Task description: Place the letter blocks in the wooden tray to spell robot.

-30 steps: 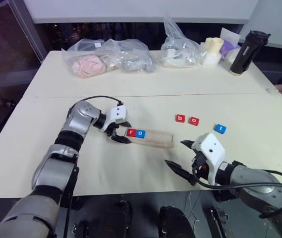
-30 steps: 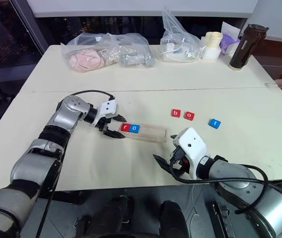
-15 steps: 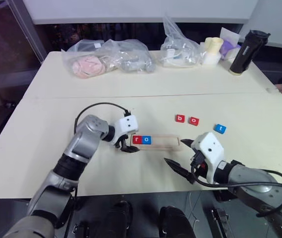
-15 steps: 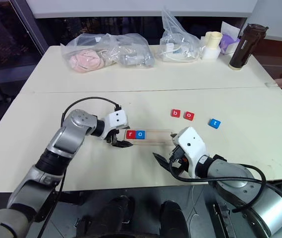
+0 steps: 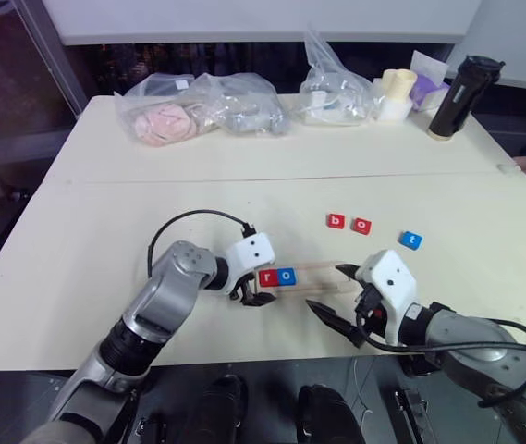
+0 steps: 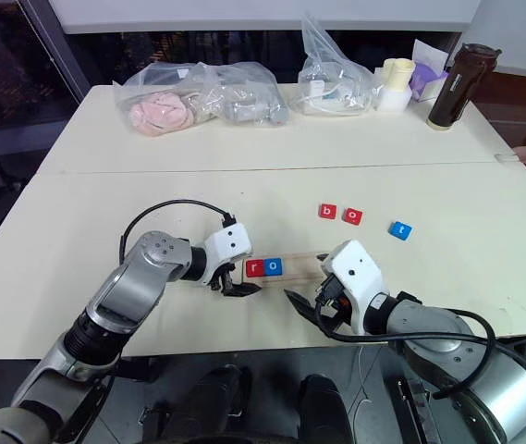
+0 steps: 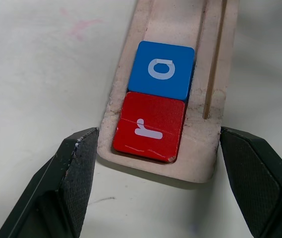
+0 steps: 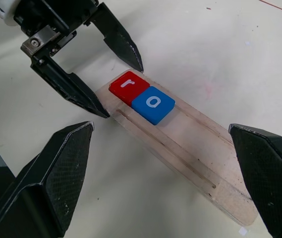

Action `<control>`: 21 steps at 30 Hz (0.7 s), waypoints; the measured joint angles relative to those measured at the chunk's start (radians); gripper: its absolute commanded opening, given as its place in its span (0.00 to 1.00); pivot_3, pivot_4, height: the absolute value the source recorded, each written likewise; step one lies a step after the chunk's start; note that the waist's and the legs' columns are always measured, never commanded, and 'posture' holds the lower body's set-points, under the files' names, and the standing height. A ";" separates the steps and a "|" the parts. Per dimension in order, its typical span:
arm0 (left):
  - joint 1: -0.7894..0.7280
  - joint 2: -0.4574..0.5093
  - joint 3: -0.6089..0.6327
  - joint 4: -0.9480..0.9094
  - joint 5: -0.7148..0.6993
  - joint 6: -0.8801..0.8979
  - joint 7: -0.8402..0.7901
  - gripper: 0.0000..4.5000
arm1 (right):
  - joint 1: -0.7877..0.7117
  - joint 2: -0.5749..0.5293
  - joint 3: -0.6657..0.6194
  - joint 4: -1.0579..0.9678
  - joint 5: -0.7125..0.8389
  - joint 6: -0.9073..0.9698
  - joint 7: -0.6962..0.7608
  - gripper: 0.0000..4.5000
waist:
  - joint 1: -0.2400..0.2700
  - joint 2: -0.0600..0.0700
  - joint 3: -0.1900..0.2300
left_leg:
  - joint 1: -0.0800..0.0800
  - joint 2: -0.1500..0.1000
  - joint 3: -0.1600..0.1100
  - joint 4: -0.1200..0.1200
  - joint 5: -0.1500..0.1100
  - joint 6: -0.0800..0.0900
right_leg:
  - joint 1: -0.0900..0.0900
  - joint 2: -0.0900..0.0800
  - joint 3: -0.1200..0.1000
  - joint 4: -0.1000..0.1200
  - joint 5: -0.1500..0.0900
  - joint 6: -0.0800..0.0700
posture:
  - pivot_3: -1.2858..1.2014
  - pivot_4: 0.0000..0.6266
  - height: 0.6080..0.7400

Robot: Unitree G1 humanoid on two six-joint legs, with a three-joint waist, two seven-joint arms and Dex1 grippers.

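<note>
The table carries everything. The wooden tray lies near its front edge, between my two sets of fingers. My left fingers are spread and straddle the tray's left end, one finger just beside each long edge. My right fingers are spread wide at the tray's right end, holding nothing. The red r block and blue o block sit touching at the tray's left end. At one o'clock from the tray lie the red b block, red o block and blue t block.
</note>
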 measured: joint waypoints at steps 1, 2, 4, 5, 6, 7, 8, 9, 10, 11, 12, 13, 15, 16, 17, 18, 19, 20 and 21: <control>0.000 0.004 -0.004 -0.001 -0.004 -0.005 0.003 0.73 | 0.002 0.000 -0.001 0.000 0.000 0.000 0.000 1.00 | 0.000 0.000 0.000 | 0.000 0.000 0.000 0.000 0.000 0.000 | 0.000 0.000 0.000 0.000 0.000 0.000 | 0.52 0.24 0.88; 0.000 0.010 -0.009 -0.002 -0.014 -0.009 0.011 0.73 | 0.005 0.000 -0.002 -0.001 0.000 0.000 0.000 1.00 | 0.000 0.000 0.000 | 0.000 0.000 0.000 0.000 0.000 0.000 | 0.000 0.000 0.000 0.000 0.000 0.000 | 0.52 0.24 0.88; 0.003 0.018 -0.015 -0.003 -0.022 -0.032 0.024 0.73 | 0.007 0.000 -0.002 -0.001 0.001 0.001 0.000 1.00 | 0.000 0.000 0.000 | 0.000 0.000 0.000 0.000 0.000 0.000 | 0.000 0.000 0.000 0.000 0.000 0.000 | 0.52 0.24 0.88; 0.007 0.022 -0.018 -0.003 -0.025 -0.047 0.030 0.73 | 0.007 0.000 -0.002 -0.001 0.001 0.001 0.000 1.00 | 0.000 0.000 0.000 | 0.000 0.000 0.000 0.000 0.000 0.000 | 0.000 0.000 0.000 -0.001 0.000 0.000 | 0.52 0.24 0.88; 0.010 0.026 -0.021 -0.003 -0.029 -0.058 0.036 0.73 | 0.007 0.000 -0.002 -0.001 0.001 0.001 0.000 1.00 | 0.001 0.000 0.000 | 0.000 0.000 0.000 0.000 0.000 0.000 | 0.000 0.000 0.000 -0.001 0.000 0.000 | 0.52 0.24 0.88; 0.010 0.034 -0.026 0.000 -0.033 -0.077 0.040 0.73 | 0.007 0.000 -0.002 -0.001 0.001 0.001 0.000 1.00 | 0.002 0.000 0.000 | 0.000 0.000 0.000 0.000 0.000 0.000 | 0.000 -0.001 0.000 -0.001 0.000 0.000 | 0.52 0.24 0.88; 0.011 0.039 -0.030 0.002 -0.036 -0.092 0.042 0.73 | 0.007 0.000 -0.002 -0.001 0.002 0.001 0.000 1.00 | 0.001 0.000 0.000 | 0.000 0.000 0.000 0.000 0.000 0.000 | 0.000 -0.001 0.000 -0.001 0.000 0.000 | 0.52 0.24 0.88; 0.011 0.045 -0.033 0.005 -0.039 -0.107 0.043 0.73 | 0.007 0.000 -0.002 -0.001 0.002 0.001 0.000 1.00 | 0.001 0.000 0.000 | 0.000 0.000 0.000 0.000 0.000 0.000 | 0.000 -0.001 0.000 -0.001 0.000 0.000 | 0.52 0.24 0.88; 0.012 0.048 -0.034 0.006 -0.042 -0.117 0.044 0.73 | 0.007 0.000 -0.002 -0.001 0.003 0.001 0.000 1.00 | 0.001 0.000 0.000 | 0.000 0.000 0.000 0.000 0.000 0.000 | 0.000 -0.001 0.000 -0.001 0.000 0.000 | 0.52 0.24 0.88; 0.012 0.050 -0.036 0.008 -0.044 -0.123 0.046 0.73 | 0.007 0.000 -0.002 -0.001 0.004 0.001 0.000 1.00 | 0.001 0.000 0.000 | 0.000 0.000 0.000 0.000 0.000 0.000 | 0.000 -0.001 0.000 -0.001 0.000 0.000 | 0.52 0.24 0.88; 0.012 0.053 -0.039 0.008 -0.046 -0.129 0.049 0.73 | 0.007 0.000 -0.002 -0.001 0.006 0.001 0.000 1.00 | 0.001 0.000 0.000 | 0.000 0.000 0.000 0.000 0.000 0.000 | 0.000 -0.001 0.000 -0.001 0.000 0.000 | 0.52 0.24 0.88; 0.012 0.056 -0.042 0.009 -0.048 -0.137 0.053 0.73 | 0.007 0.000 -0.002 -0.001 0.007 0.001 0.000 1.00 | 0.001 0.000 0.000 | 0.000 0.000 0.000 0.000 0.000 0.000 | 0.000 -0.001 0.000 -0.001 0.000 0.000 | 0.52 0.24 0.88; 0.013 0.058 -0.048 0.009 -0.054 -0.144 0.062 0.73 | 0.007 0.000 -0.002 -0.001 0.008 0.001 0.000 1.00 | 0.001 0.000 0.000 | -0.001 0.000 0.000 0.000 0.000 0.000 | 0.000 -0.001 0.000 -0.001 0.000 0.000 | 0.52 0.24 0.88; 0.013 0.059 -0.049 0.009 -0.057 -0.143 0.066 0.73 | 0.007 0.000 -0.002 -0.001 0.008 0.001 0.000 1.00 | 0.001 0.000 0.000 | -0.001 0.000 0.000 0.000 0.000 0.000 | 0.000 -0.001 0.000 -0.002 0.000 0.000 | 0.52 0.24 0.88; 0.013 0.059 -0.050 0.007 -0.060 -0.142 0.069 0.73 | 0.007 0.000 -0.002 -0.001 0.008 0.001 0.000 1.00 | 0.001 0.000 0.000 | -0.001 0.000 0.000 0.000 0.000 0.000 | 0.000 -0.001 0.000 -0.002 0.000 0.000 | 0.52 0.24 0.88; 0.015 0.060 -0.050 0.005 -0.061 -0.140 0.073 0.73 | 0.007 0.000 -0.002 -0.001 0.009 0.001 0.000 1.00 | 0.001 0.000 0.000 | -0.001 0.000 0.000 0.000 0.000 0.000 | 0.000 -0.001 0.000 -0.002 0.000 0.000 | 0.52 0.24 0.88; 0.017 0.060 -0.050 0.002 -0.063 -0.139 0.078 0.73 | 0.006 0.000 -0.002 -0.001 0.009 0.001 0.000 1.00 | 0.001 0.000 0.000 | -0.001 0.000 0.000 0.000 0.000 0.000 | 0.000 -0.001 0.000 -0.002 0.000 0.000 | 0.52 0.24 0.88; 0.020 0.060 -0.051 -0.001 -0.064 -0.139 0.082 0.84 | 0.006 0.000 -0.002 -0.001 0.009 0.001 0.000 1.00 | 0.001 0.000 0.000 | -0.001 0.000 0.000 0.000 0.000 0.000 | 0.000 -0.001 0.000 -0.002 0.000 0.000 | 0.52 0.24 0.88; 0.020 0.060 -0.051 -0.001 -0.066 -0.138 0.084 0.95 | 0.006 0.000 -0.002 -0.001 0.009 0.001 0.000 1.00 | 0.001 0.000 0.000 | -0.001 0.000 0.000 -0.001 0.000 0.000 | 0.000 -0.001 0.000 -0.002 0.000 0.000 | 0.52 0.24 0.88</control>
